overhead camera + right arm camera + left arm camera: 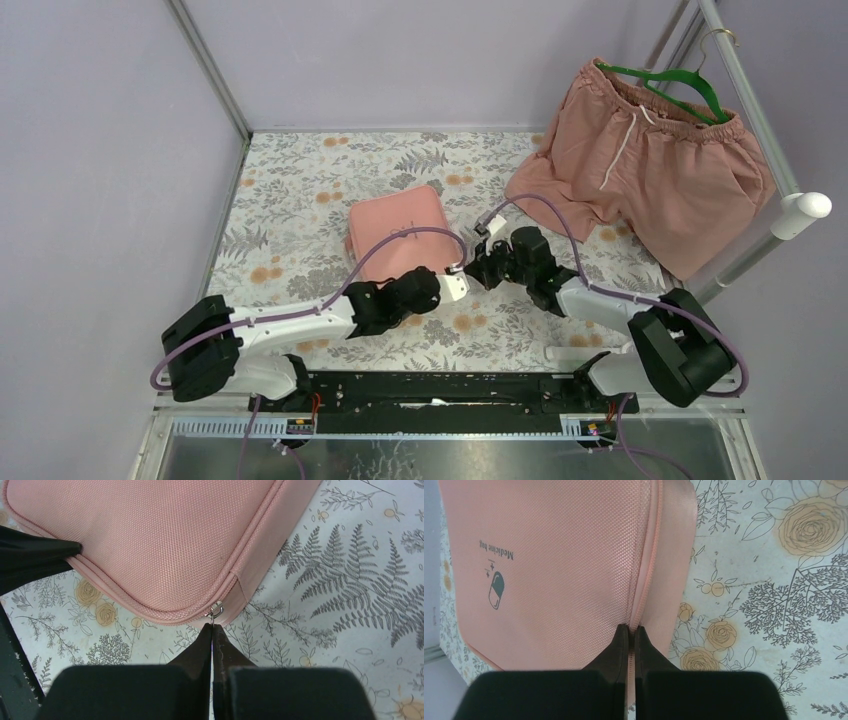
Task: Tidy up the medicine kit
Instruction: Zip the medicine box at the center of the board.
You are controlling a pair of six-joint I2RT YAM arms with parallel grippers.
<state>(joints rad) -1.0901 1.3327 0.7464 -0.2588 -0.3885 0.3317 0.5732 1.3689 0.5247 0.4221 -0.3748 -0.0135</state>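
Medicine kit (390, 212) lies zipped shut, left gripper (629, 627) pinching its edge, right gripper (212, 626) pinching its zip pull (215, 611).

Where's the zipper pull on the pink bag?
In the right wrist view, the zipper pull sits at the corner of the medicine kit, pinched by the right gripper.

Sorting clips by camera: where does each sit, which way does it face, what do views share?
Top external: above, behind the bases, looking down on the table; left gripper and right gripper show.
Left wrist: on the left arm, facing the medicine kit; its shut fingers show.
Right wrist: on the right arm, facing the kit's corner and zipper pull; its shut fingers show.
Shared: all see the kit; right wrist also sees the left gripper.
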